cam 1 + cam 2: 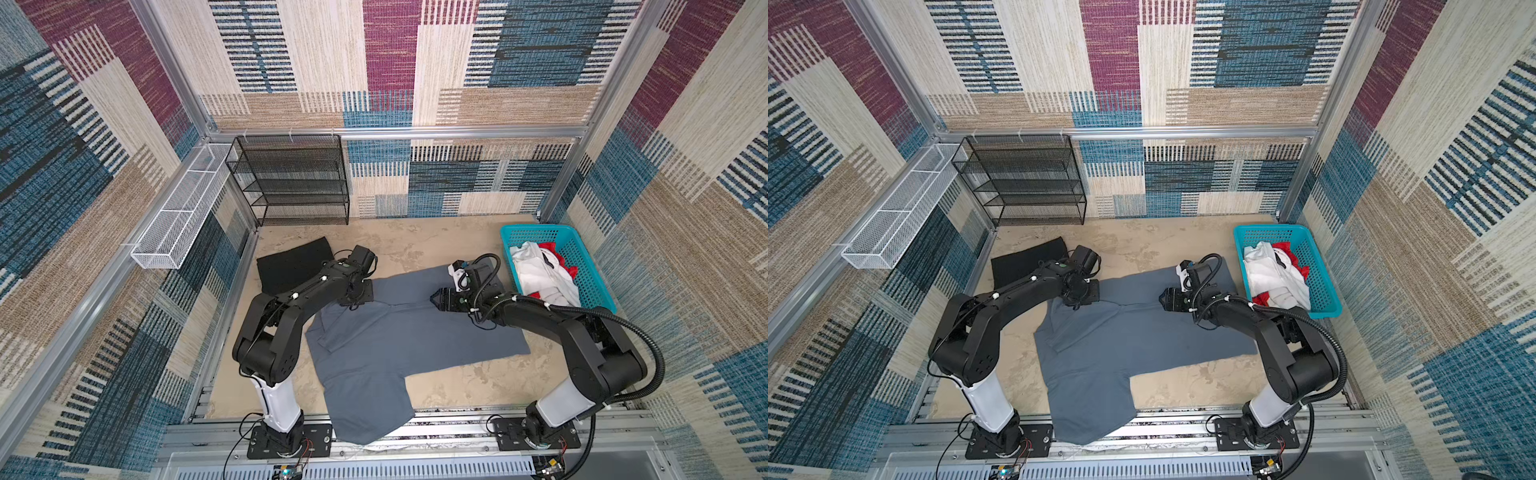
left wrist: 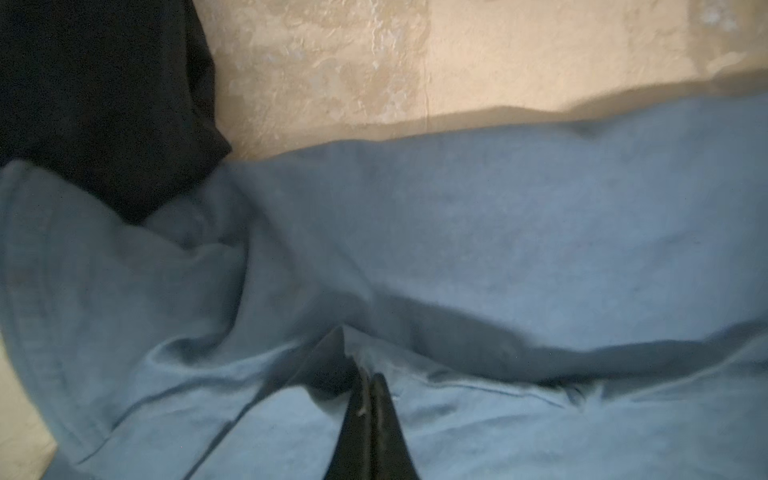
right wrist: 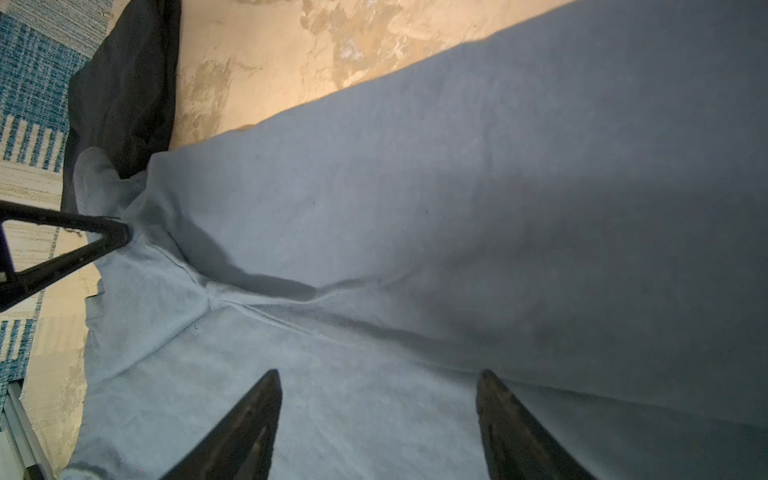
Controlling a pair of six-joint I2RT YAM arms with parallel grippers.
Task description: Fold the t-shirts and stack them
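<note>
Surface: beige mottled tabletop (image 1: 415,245), flat, with a metal rail (image 1: 457,428) along the near edge.
Room: walls (image 1: 415,62) clad in patchwork carpet of blue, maroon and tan.
Fixtures: one black mesh shelf rack (image 1: 291,178) at the back wall; one white wire tray (image 1: 183,208) on the left wall; one turquoise basket (image 1: 536,229) at far right.
Shirts counted: four.
Blue-grey shirt (image 1: 395,332): one, spread across mid tabletop, near part hanging over the rail.
Black shirt (image 1: 291,266): one, folded flat at far left, corner touching the blue-grey shirt.
White shirt (image 1: 536,270), red shirt (image 1: 561,255): one each, bundled in the basket.
Arms counted: two.
Left claw (image 2: 368,376): pressed together, pinching a raised fold of the blue-grey shirt.
Right claw (image 3: 378,372): spread wide, tips low over the same shirt.
</note>
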